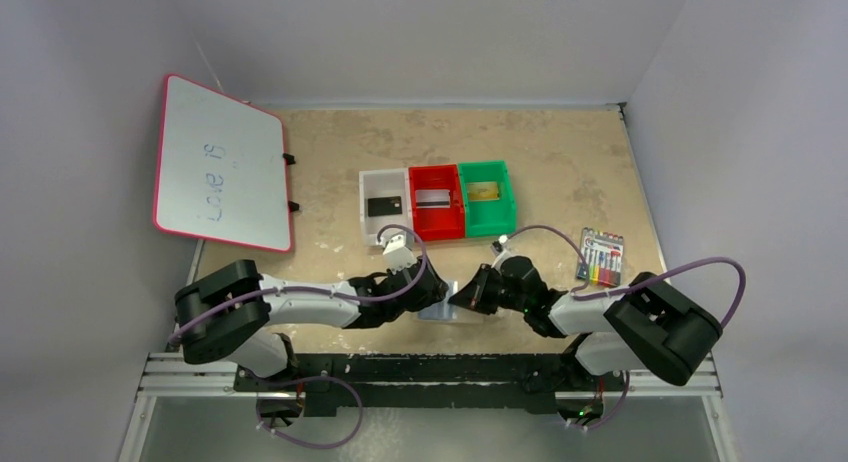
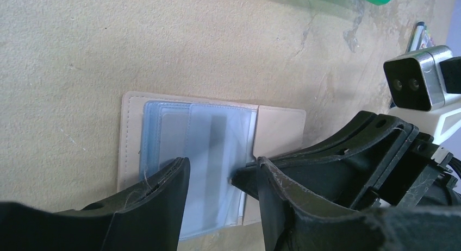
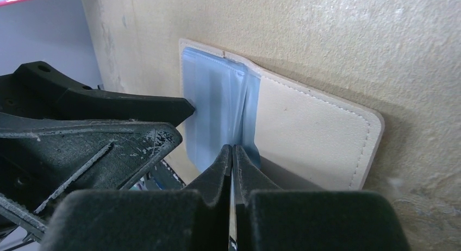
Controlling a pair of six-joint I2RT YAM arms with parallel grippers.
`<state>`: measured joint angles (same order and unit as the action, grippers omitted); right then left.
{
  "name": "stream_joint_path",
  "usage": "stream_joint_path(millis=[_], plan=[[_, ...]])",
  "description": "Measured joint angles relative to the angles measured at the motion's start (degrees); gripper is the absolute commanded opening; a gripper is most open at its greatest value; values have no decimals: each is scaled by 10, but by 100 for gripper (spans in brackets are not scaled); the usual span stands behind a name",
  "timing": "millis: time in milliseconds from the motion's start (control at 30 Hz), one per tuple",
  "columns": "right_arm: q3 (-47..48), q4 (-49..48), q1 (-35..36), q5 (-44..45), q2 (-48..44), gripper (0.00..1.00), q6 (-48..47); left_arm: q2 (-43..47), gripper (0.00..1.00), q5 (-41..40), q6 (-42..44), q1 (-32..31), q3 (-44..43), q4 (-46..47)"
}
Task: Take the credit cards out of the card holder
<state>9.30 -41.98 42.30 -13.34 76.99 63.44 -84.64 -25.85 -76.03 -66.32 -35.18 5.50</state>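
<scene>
So the tan desk (image 1: 560,162) has a pink-framed whiteboard (image 1: 220,167) leaning at its far left. Both arms reach in toward the near middle. The left tool (image 2: 223,167) is about halfway open and sits over the holder's clear pockets with nothing in its grip. The right tool (image 3: 232,150) is closed tight, tips right at the pocket edge by the fold; can't tell if it's pinching the plastic.

Mid-desk there's a row of a white bin (image 1: 364,207), a red bin (image 1: 414,212) and a green bin (image 1: 508,197). The card holder (image 2: 280,129) lies open flat on the desk just in front of the arms, between the two tools. A marker pack (image 1: 603,257) is off to the right.

There's a black card (image 1: 384,206) in the white bin, a silvery card (image 1: 432,196) in the red one and a gold card (image 1: 484,190) in the green one. No card shows through the holder's sleeve.
</scene>
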Motion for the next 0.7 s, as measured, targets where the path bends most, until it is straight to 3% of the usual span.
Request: stream_joint_path(millis=[267, 533, 700], plan=[[0, 11, 0, 3, 0, 4, 0, -24, 48, -19, -1, -12, -30, -27], [8, 53, 0, 5, -29, 44, -4, -60, 48, -17, -5, -24, -49, 2], [23, 163, 0, 29, -111, 50, -19, -73, 48, -23, -14, -19, -50, 28]])
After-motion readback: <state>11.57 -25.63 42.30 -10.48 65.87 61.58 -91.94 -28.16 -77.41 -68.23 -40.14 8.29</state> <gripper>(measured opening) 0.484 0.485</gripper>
